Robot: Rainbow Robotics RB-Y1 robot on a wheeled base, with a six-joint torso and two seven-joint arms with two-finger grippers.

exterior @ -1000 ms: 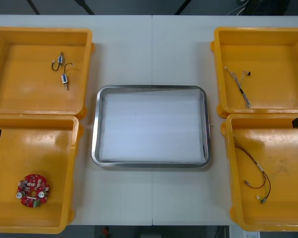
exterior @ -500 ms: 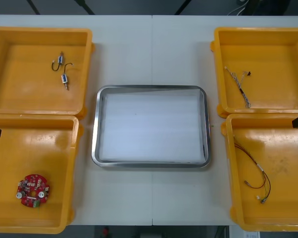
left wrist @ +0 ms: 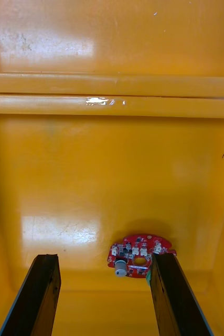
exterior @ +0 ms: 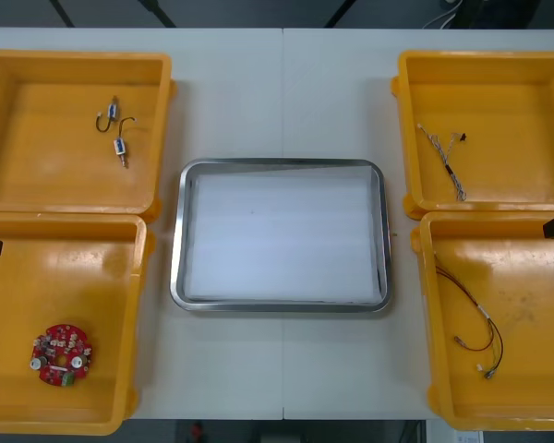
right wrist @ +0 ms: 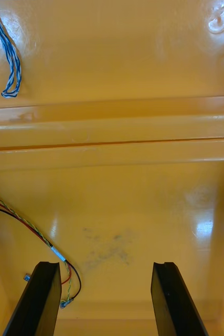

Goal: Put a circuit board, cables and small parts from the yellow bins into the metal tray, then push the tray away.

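While tray (exterior: 177, 231) sits empty, first pick pending: board (exterior: 62, 354) at tray's 8 o'clock, left gripper (left wrist: 104, 262) near it, fingers wide. Right gripper (right wrist: 105, 268) wide by cable (right wrist: 35, 231). Next, likely: centre on board, descend.

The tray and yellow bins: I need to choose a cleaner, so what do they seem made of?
The rectangular metal tray looks like polished steel or aluminium: its rim mirrors light, its floor looks matte white. The yellow bins look like glossy moulded plastic: rounded corners, soft glare patches.
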